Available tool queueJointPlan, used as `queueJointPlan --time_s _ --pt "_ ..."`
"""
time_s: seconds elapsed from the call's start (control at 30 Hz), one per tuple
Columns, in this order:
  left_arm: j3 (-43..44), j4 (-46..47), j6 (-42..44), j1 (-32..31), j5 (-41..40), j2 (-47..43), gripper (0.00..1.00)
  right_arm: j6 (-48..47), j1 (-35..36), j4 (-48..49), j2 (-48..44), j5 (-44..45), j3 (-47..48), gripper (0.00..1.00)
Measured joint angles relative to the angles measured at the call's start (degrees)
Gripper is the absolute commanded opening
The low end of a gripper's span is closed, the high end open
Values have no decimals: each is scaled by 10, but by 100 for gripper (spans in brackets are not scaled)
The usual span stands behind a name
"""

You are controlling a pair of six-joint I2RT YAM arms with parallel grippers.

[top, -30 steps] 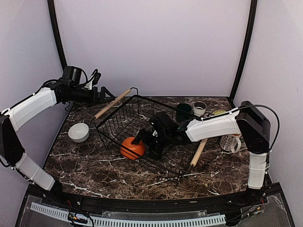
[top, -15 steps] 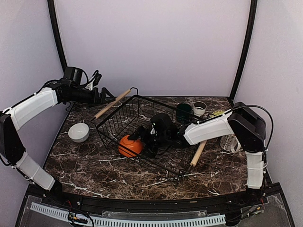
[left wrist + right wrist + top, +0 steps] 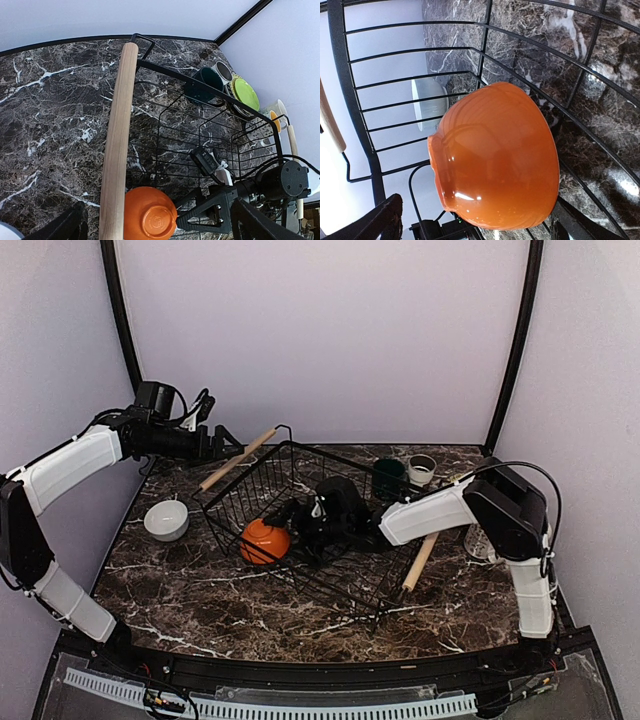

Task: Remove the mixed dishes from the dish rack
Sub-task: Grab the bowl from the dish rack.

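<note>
Only the glossy orange ceramic bowl (image 3: 264, 540) is left in the black wire dish rack (image 3: 240, 502), at its 9 o'clock. The right tool (image 3: 288, 528) gapes wide beside it and the left tool (image 3: 225, 443) is also wide; both are empty.

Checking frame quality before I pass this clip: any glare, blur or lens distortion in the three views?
Top external: evenly lit and sharp, mild sheen on the marble table. Left wrist: the table's far edge bows from the wide lens; the near wooden handle looms oversized. Right wrist: white highlights on the orange bowl; dish rack wires curve.
</note>
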Motion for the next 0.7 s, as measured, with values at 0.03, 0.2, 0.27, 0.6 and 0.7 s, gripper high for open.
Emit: queueJointPlan --time_s 0.03,0.2,0.27,0.6,0.7 --pt "0 0 0 0 0 0 98 0 0 3 2 -1 2 98" --pt "0 0 0 0 1 0 98 0 -1 16 8 -3 11 98" --pt "0 0 0 0 2 0 98 0 -3 19 14 -5 21 97" --pt "-4 5 -7 0 12 10 98 0 -5 22 49 -9 70 90" --pt "-5 8 -11 0 16 12 98 2 -7 24 59 -16 83 88"
